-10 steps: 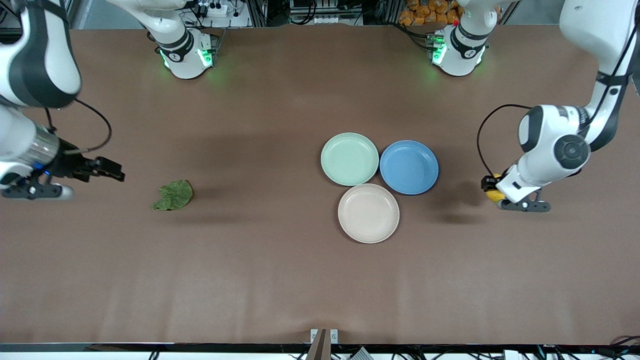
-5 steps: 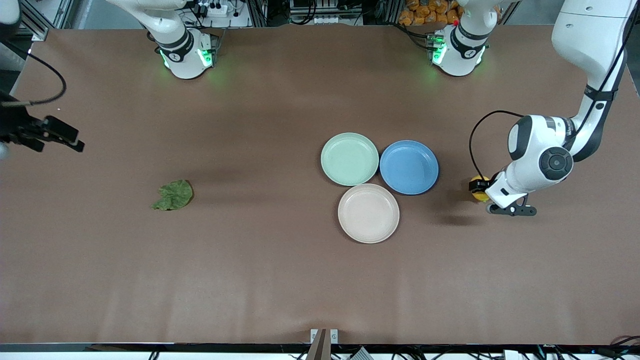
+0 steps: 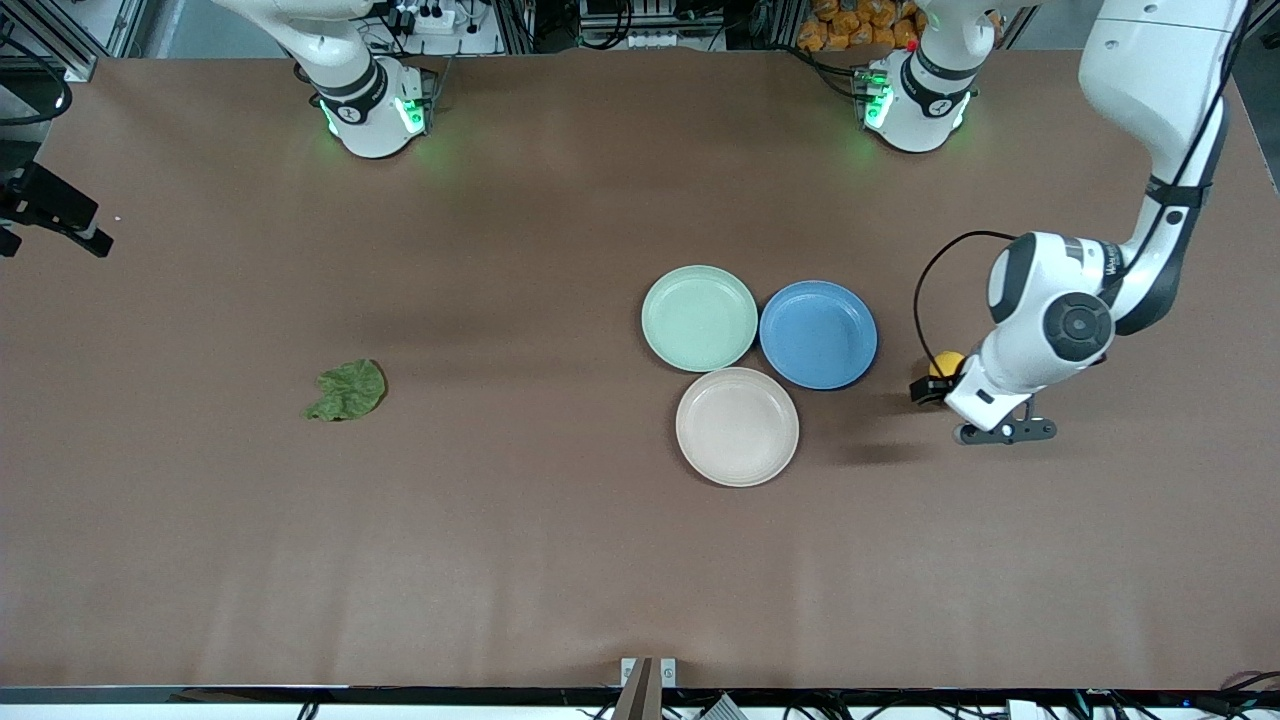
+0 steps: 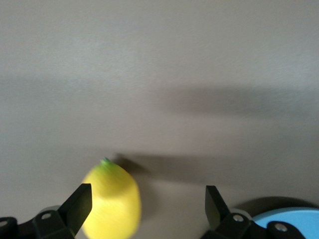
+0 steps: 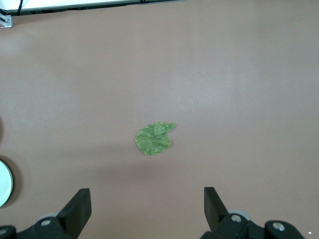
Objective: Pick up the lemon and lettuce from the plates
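The lemon (image 3: 945,362) sits beside the blue plate, toward the left arm's end of the table. My left gripper (image 3: 925,390) is low over it. In the left wrist view the lemon (image 4: 112,204) lies between the wide-open fingers (image 4: 79,199), close against one of them; my left gripper (image 4: 147,194) is open. The lettuce (image 3: 347,390) lies flat on the table, off any plate, toward the right arm's end. My right gripper (image 3: 90,235) is open and empty at the table's edge, high up, and the right wrist view (image 5: 145,194) shows the lettuce (image 5: 154,138) far below. The mint plate (image 3: 699,317) and beige plate (image 3: 737,426) are empty.
A blue plate (image 3: 818,334) touches the mint and beige plates; its rim shows in the left wrist view (image 4: 294,219). The mint plate's edge shows in the right wrist view (image 5: 4,181). Brown table cover (image 3: 500,550) all round.
My left gripper has moved toward the blue plate, and the lemon has moved with it. My right gripper has drawn up and away from the lettuce toward the table's edge.
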